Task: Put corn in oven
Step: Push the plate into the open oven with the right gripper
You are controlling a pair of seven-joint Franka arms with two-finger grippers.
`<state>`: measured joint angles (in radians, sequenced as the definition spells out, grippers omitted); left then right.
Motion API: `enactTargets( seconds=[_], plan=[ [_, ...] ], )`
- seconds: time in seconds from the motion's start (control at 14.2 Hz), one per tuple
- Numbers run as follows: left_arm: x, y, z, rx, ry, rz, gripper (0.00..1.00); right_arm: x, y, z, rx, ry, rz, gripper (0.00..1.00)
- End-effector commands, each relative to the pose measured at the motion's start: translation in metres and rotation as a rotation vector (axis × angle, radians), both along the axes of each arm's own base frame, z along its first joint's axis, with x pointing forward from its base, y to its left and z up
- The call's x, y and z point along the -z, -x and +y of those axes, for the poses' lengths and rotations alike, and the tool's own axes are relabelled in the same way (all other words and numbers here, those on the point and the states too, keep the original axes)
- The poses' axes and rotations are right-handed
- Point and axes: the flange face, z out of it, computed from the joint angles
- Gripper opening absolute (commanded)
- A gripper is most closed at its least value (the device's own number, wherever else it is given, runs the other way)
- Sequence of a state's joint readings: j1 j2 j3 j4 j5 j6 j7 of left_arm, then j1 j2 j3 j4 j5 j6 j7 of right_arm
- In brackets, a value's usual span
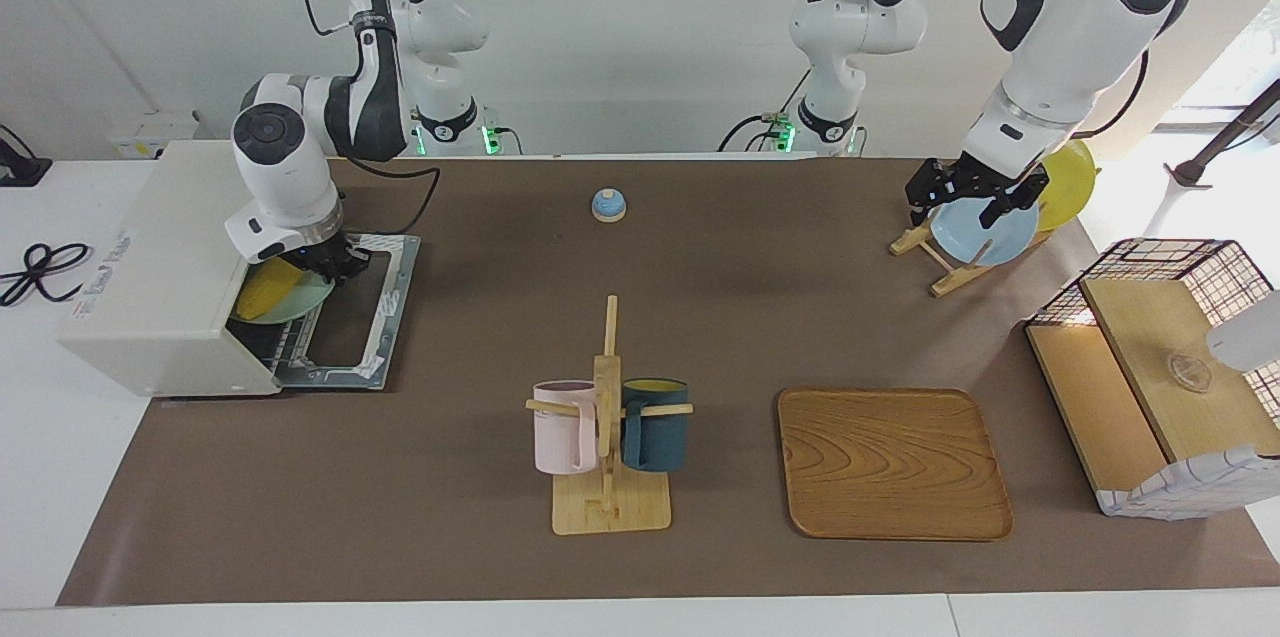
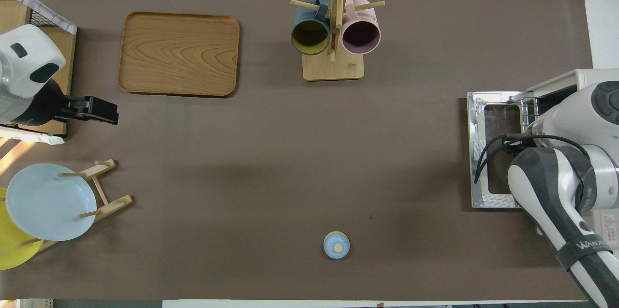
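Note:
The cream-white oven (image 1: 160, 267) stands at the right arm's end of the table, its door (image 1: 360, 317) folded down flat. Just inside its mouth the yellow corn (image 1: 265, 287) lies on a teal plate (image 1: 305, 300). My right gripper (image 1: 335, 265) is at the plate's edge, at the oven opening above the door. In the overhead view the right arm hides the corn and plate; only the oven (image 2: 556, 85) and door (image 2: 493, 105) show. My left gripper (image 1: 975, 197) waits open and holds nothing, above the plate rack.
A mug rack (image 1: 608, 417) with a pink and a dark teal mug stands mid-table, beside a wooden tray (image 1: 893, 462). A small blue bell (image 1: 608, 205) sits near the robots. A light blue plate (image 1: 985, 232), a yellow plate (image 1: 1070, 182) and a wire basket (image 1: 1160, 367) are at the left arm's end.

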<state>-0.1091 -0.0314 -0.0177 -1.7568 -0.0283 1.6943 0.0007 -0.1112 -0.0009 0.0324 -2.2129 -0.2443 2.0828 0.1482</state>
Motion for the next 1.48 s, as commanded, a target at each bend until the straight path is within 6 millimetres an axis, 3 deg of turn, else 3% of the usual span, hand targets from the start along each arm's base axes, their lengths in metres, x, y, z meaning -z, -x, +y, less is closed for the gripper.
enactTargets(
  seconds=[0.0, 0.21, 0.49, 0.56, 0.63, 0.7, 0.84, 0.99, 1.2, 1.41],
  plan=[
    [-0.005, 0.000, 0.005, 0.006, -0.017, -0.007, 1.00, -0.002, 0.003, -0.002, -0.036, -0.022, -0.006, 0.35],
    [-0.005, 0.000, 0.005, 0.006, -0.017, -0.007, 1.00, -0.013, -0.005, 0.001, -0.063, -0.021, -0.008, 0.37],
    [-0.005, 0.000, 0.004, 0.007, -0.017, -0.007, 1.00, -0.039, -0.017, 0.022, -0.092, -0.012, 0.004, 0.37],
    [-0.005, 0.000, 0.004, 0.007, -0.016, -0.009, 1.00, -0.040, -0.017, 0.027, -0.094, -0.014, 0.003, 0.29],
    [-0.005, 0.000, 0.005, 0.006, -0.017, -0.007, 1.00, -0.039, -0.018, 0.043, -0.102, -0.035, -0.002, 0.06],
    [-0.005, 0.000, 0.005, 0.006, -0.017, -0.007, 1.00, -0.040, -0.018, 0.060, -0.086, -0.070, -0.015, 0.00],
    [-0.005, 0.000, 0.005, 0.006, -0.017, -0.007, 1.00, -0.040, -0.019, 0.090, -0.076, -0.075, -0.040, 0.00],
    [-0.005, 0.000, 0.005, 0.006, -0.017, -0.007, 1.00, -0.030, -0.015, 0.109, -0.052, -0.073, -0.052, 0.00],
    [-0.005, 0.000, 0.005, 0.006, -0.017, -0.007, 1.00, 0.006, -0.015, 0.110, -0.033, -0.085, -0.080, 0.00],
    [-0.005, 0.000, 0.005, 0.006, -0.017, -0.007, 1.00, 0.028, -0.005, 0.109, -0.033, -0.095, -0.098, 0.00]
  ],
)
